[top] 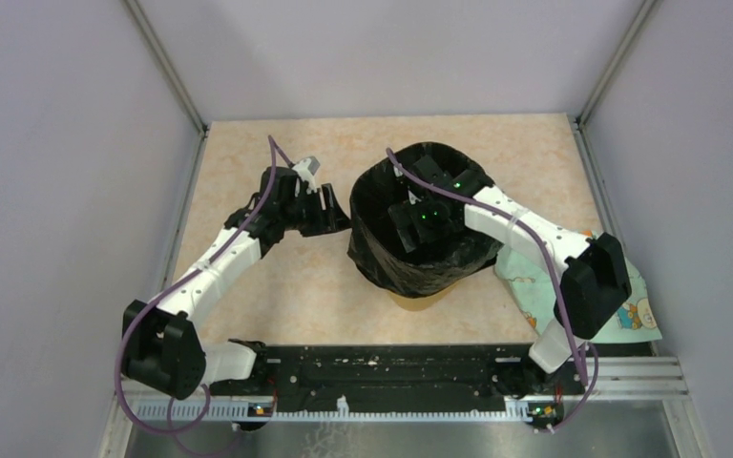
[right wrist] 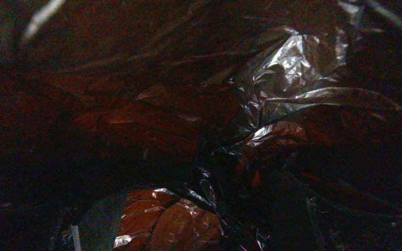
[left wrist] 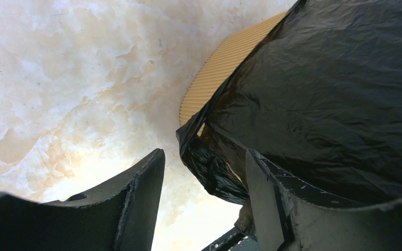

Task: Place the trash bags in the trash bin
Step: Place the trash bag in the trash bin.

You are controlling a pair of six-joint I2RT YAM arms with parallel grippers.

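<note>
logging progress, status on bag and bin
left gripper open at bag edge. right gripper inside bag, state unseen. bag draped over bin, mouth open. cloth right of bin, not blocking.

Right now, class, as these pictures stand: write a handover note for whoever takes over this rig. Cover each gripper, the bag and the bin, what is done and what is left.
Left gripper: open, at the left side of the bin, with a fold of the bag's edge between its fingers.
Right gripper: down inside the bag-lined bin; its view is too dark to tell open or shut.
Trash bag: draped over the trash bin, covering all but its base from above.
Done: bag opened over the rim.
Left, probably: pull the left edge down, where slotted band shows bare, then withdraw both arms.
Green cloth lies to the right, untouched.
</note>
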